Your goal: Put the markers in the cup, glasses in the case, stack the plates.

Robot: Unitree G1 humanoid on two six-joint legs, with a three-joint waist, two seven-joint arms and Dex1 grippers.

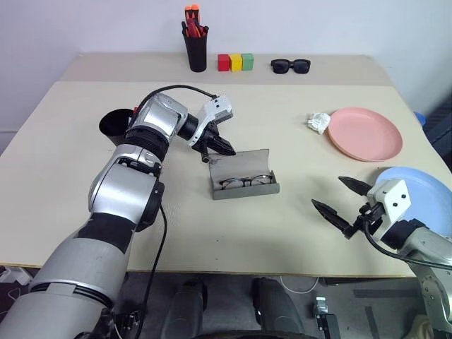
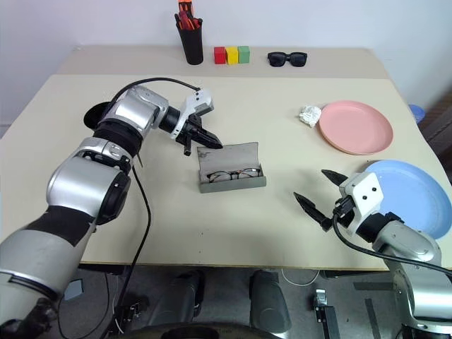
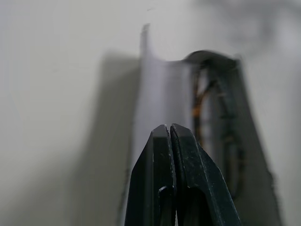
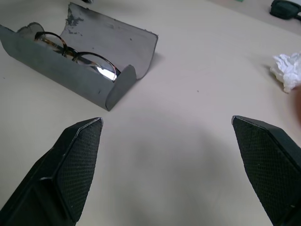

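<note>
The grey case (image 1: 240, 164) lies open mid-table with the wire-rimmed glasses (image 1: 246, 181) inside it. My left gripper (image 1: 227, 149) is shut on nothing, its tips just over the lid's left end; the left wrist view shows the lid (image 3: 160, 89) right ahead of the shut fingertips. The black cup (image 1: 114, 126) stands at the left, partly behind my left arm. The markers are in the pen holder at the back. At the right, the pink plate (image 1: 364, 133) and the blue plate (image 1: 427, 194) lie side by side. My right gripper (image 1: 327, 191) hangs open and empty next to the blue plate's left rim.
At the table's back stand a black pen holder (image 1: 195, 49) with orange-red pens, three coloured blocks (image 1: 235, 62) and black sunglasses (image 1: 290, 66). A crumpled white tissue (image 1: 319, 123) lies by the pink plate. The table's front edge runs under my right forearm.
</note>
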